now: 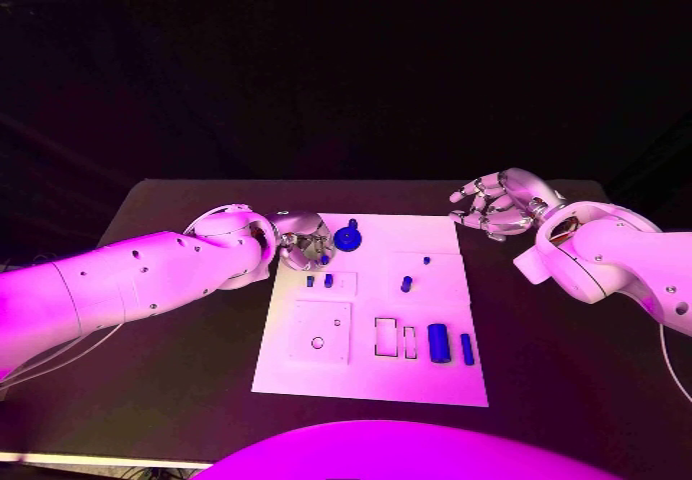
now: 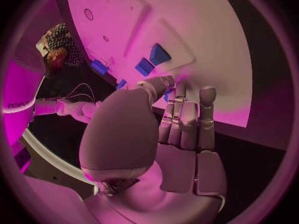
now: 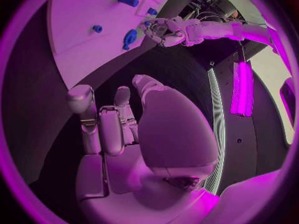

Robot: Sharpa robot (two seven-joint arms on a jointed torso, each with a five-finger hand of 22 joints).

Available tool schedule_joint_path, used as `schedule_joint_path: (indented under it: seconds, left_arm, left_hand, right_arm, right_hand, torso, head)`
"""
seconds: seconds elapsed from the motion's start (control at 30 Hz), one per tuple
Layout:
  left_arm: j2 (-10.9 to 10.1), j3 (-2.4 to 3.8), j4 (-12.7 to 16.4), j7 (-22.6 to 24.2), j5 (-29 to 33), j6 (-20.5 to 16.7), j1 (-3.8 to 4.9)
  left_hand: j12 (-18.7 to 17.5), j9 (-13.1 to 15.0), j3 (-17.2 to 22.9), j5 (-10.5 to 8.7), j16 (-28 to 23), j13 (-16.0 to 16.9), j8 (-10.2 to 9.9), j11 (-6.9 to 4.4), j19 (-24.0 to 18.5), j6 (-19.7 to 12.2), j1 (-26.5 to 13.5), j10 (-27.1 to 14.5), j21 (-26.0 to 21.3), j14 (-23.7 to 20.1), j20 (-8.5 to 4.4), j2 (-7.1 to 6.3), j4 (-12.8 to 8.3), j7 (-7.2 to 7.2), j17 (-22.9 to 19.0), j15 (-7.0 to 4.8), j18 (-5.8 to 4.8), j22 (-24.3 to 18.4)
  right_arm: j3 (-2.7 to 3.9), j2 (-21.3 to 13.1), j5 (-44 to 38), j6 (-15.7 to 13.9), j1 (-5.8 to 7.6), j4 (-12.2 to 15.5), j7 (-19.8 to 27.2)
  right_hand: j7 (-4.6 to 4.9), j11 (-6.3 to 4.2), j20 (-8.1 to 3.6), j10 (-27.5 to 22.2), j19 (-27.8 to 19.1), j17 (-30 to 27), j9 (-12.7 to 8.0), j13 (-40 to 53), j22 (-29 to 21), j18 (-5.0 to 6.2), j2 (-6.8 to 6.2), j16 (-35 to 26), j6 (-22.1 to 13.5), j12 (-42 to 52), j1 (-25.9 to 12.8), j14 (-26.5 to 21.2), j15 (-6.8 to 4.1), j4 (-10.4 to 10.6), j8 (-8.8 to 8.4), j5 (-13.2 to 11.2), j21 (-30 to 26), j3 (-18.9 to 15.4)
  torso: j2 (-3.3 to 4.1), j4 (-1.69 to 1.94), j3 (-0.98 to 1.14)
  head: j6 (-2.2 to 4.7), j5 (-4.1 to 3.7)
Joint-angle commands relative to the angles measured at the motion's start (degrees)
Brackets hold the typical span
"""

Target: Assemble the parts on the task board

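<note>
- The task board lies flat in the middle of the black table, its long side running away from the robot.
- On the board's near right part two blue cylinders lie side by side — a thicker cylinder and a thinner cylinder just beside it, with pale rectangular recesses to their left.
- Further in, a small blue peg stands near the board's middle, and two small blue blocks sit in a raised panel towards the left edge; the left wrist view shows them as blocks just ahead of the fingers.
- A round blue part with a stem lies at the far left of the board, just beside the left hand; it also shows in the right wrist view.
- The left hand sits over the board's far left corner. Its fingers lie straight and close together, tips a little above the board surface — whether it holds anything I cannot tell.
- The right hand hangs off the board's far right corner, above the table, well apart from the parts. Its fingers are loosely curled and spread, with nothing in them.
</note>
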Motion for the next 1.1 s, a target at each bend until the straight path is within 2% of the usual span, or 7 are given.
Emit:
schedule_joint_path:
  seconds: [0.03, 0.5, 0.67, 0.77, 0.83, 0.97, 1.1]
  left_arm:
    - [-0.03, 0.02, -0.04, -0.15, 0.49, -0.03, -0.03]
    - [-0.94, 0.05, -1.61, -0.87, 0.48, -0.16, -0.03]
    - [-1.78, 0.4, -2.43, 0.19, 3.05, -2.06, -0.02]
    - [-2.53, 0.94, -2.82, 1.88, 9.66, -4.16, -0.01]
    - [-3.27, 1.33, -2.76, 3.74, 17.22, -6.2, 0.01]
    - [-4.95, 1.85, -1.53, 8.25, 32.98, -9.47, 0.07]
    - [-6.77, 2.08, 1.12, 12.78, 49.99, -9.86, 0.14]
  left_hand:
    - [-0.6, -0.25, 0.22, -0.33, -0.11, 0.12, -0.88, 0.01, -0.28, -1.11, -0.28, 0.45, -0.47, -0.45, 0.09, -0.63, -0.24, -0.02, -0.26, 0.21, -0.46, -0.26]
    - [-1.97, -1.35, -0.12, -0.26, -0.2, 0.31, -3.66, 0.05, -0.49, -4.37, -0.23, 0.54, -1.14, -0.67, 0.09, -0.98, -0.39, -0.49, -0.81, 0.21, -0.36, -0.7]
    - [-3.5, -0.86, 0.39, -0.17, -0.79, 0.18, -2.29, 1.02, -1.71, -1.07, 0.41, -1.39, -2.12, -2.11, 0.42, -0.49, -0.78, 0.59, -3.07, 0.91, -0.13, -1.79]
    - [-3.94, -0.47, 1.0, -0.12, -1.8, 0.33, -1.31, 1.44, -3.62, 0.79, 0.82, -1.86, -3.4, -4.1, 0.73, -0.19, -1.29, 0.83, -6.4, 1.24, 0.39, -3.42]
    - [-4.41, -0.23, 1.77, -0.11, -5.66, 0.29, -0.81, 2.05, -6.26, 1.6, 1.13, -2.97, -5.1, -10.18, 1.02, 0.01, -1.93, 1.23, -15.6, 1.63, 0.78, -4.94]
    - [-3.61, -0.23, 1.6, -0.19, -9.14, 0.73, -0.95, 1.99, -7.37, 1.2, 0.62, -2.6, -5.98, -14.35, 1.15, 0.28, -2.19, 1.4, -22.29, 1.68, 0.82, -5.19]
    - [-3.17, -0.25, 0.8, -0.18, -11.48, 1.02, -1.13, 2.3, -8.54, 0.6, -0.3, -3.8, -7.37, -16.04, 1.44, 0.48, -2.12, 1.65, -24.09, 1.99, 0.74, -5.77]
  right_arm:
    - [0.01, -0.01, -0.25, 0.79, -0.05, -0.01, 0.04]
    - [0.01, -0.05, -1.52, 2.13, -0.09, -0.53, -0.42]
    - [0.0, 0.11, -6.55, 3.58, -0.16, -1.0, -0.39]
    - [-0.01, 0.43, -11.39, 4.55, -0.27, -1.23, -0.39]
    - [-0.02, 0.78, -16.06, 5.33, -0.47, -1.3, -0.47]
    - [-0.04, 1.77, -24.86, 6.62, -0.98, -1.37, -0.95]
    - [-0.1, 3.12, -33.14, 7.89, -1.61, -1.55, -2.37]
  right_hand:
    - [0.06, -0.13, -0.19, -0.59, -0.56, -0.33, -0.07, -0.71, -0.32, 0.81, -0.68, -0.48, -0.1, -0.85, -0.25, 0.28, -0.44, 0.01, 0.19, 0.13, -0.7, 0.28]
    - [0.36, 0.17, -0.02, -3.25, -2.03, -5.43, -0.22, -10.03, -2.85, 1.49, -2.23, -4.71, -1.8, -9.69, -0.21, -1.32, -0.21, -0.23, 1.05, -0.69, -6.45, 2.81]
    - [0.42, 0.36, -0.04, -3.31, -1.4, -5.26, -0.1, -17.76, -2.5, 1.41, -3.13, -4.79, -0.04, -18.67, 2.13, -0.99, -0.13, -1.29, 2.29, -4.92, -6.74, 5.47]
    - [0.4, 0.49, -0.04, -1.87, -0.83, -4.64, -0.32, -23.06, -1.57, 1.25, -3.55, -4.41, 1.74, -24.95, 3.55, -0.68, -0.06, -2.52, 2.56, -7.71, -5.94, 7.5]
    - [0.27, 0.57, -0.05, -1.52, -0.68, -4.34, -0.46, -25.6, -1.05, 1.21, -3.66, -4.19, 3.03, -28.06, 4.37, -0.56, -0.06, -3.54, 2.66, -8.7, -5.56, 8.78]
    - [-0.23, 0.45, -0.15, -0.04, 0.06, -2.99, -0.86, -29.66, 0.66, 0.9, -4.01, -3.2, 4.68, -32.84, 4.56, -0.04, -0.14, -5.03, 2.43, -9.38, -3.54, 10.82]
    - [-0.38, 0.5, -0.24, 1.13, 0.73, -1.83, -1.17, -32.33, 2.04, 0.63, -4.38, -2.29, 5.39, -35.82, 3.7, 0.5, 0.0, -5.76, 2.07, -9.5, -1.78, 11.74]
  torso:
    - [0.0, -0.02, 0.02]
    - [0.01, -0.03, -0.03]
    - [0.0, -0.08, -0.07]
    - [-0.02, -0.11, -0.06]
    - [-0.04, -0.09, 0.0]
    - [-0.03, -0.11, 0.02]
    - [0.06, -0.02, -0.02]
  head:
    - [-0.03, -0.01]
    - [0.05, -0.1]
    - [0.28, -0.08]
    - [0.47, -0.1]
    - [0.63, -0.39]
    - [1.12, -1.26]
    - [1.47, -2.9]
